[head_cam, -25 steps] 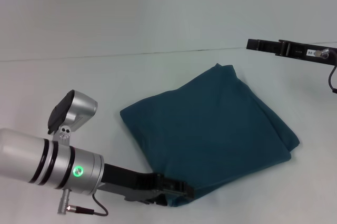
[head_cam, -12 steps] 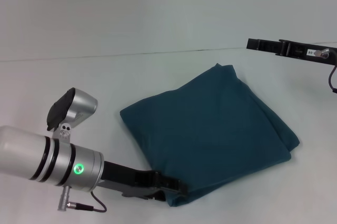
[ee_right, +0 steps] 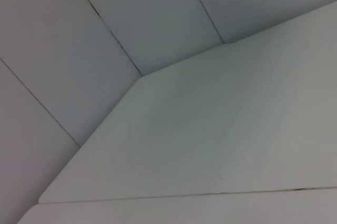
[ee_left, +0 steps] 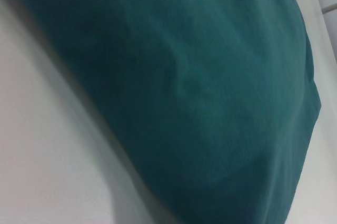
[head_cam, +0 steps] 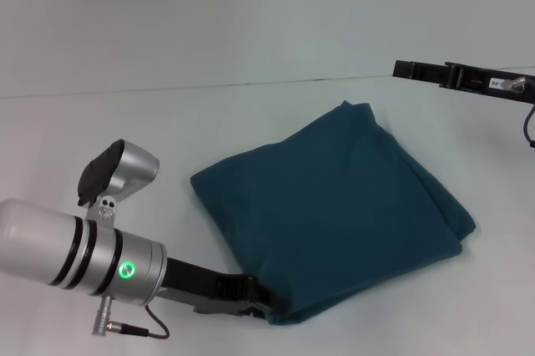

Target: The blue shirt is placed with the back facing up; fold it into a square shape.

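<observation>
Shirt [head_cam: 334,210] lies folded into a rough diamond-set square, plain side up, mid-table toward the near edge of the white table [head_cam: 167,122]. Left gripper [head_cam: 261,306] sits low at the shirt's near corner, tip hidden at the cloth edge, jaws state cannot tell. Left wrist view is mostly filled by the shirt fabric. Right gripper [head_cam: 405,68] hangs off by the far right edge, well apart from the shirt, jaws cannot tell
</observation>
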Motion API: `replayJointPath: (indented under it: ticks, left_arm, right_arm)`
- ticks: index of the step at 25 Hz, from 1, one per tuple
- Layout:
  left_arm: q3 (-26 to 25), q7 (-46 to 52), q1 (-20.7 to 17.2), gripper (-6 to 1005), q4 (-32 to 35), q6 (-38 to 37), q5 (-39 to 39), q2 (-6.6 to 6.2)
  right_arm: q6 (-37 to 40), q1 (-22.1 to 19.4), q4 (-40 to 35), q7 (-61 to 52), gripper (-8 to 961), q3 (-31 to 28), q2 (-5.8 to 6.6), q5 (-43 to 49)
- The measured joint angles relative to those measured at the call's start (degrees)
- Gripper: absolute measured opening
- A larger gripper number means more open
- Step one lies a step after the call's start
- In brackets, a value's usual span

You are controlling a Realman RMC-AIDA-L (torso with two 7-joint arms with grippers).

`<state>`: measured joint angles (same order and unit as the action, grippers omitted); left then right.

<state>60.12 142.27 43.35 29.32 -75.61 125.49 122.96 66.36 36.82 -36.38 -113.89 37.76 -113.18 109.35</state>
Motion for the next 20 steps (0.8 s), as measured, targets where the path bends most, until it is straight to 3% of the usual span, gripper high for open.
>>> replayJointPath:
  ticks: [8, 13, 20]
  left_arm:
    - [-0.2, -0.5, -0.1, 165, 0.1, 0.6, 0.0, -0.38]
    - [-0.6, -1.0, -0.1, 42, 0.4, 2.1, 0.0, -1.07]
    - [-3.0, -1.5, -0.3, 42, 2.9, 4.8, 0.0, -3.29]
  right_arm:
    - [0.0, -0.3, 0.0, 0.1, 649, -0.1, -0.14, 0.0]
    - [0.0, -0.4, 0.0, 0.2, 649, -0.1, -0.30, 0.0]
    - [0.0, -0.4, 0.0, 0.2, 646, -0.1, -0.44, 0.0]
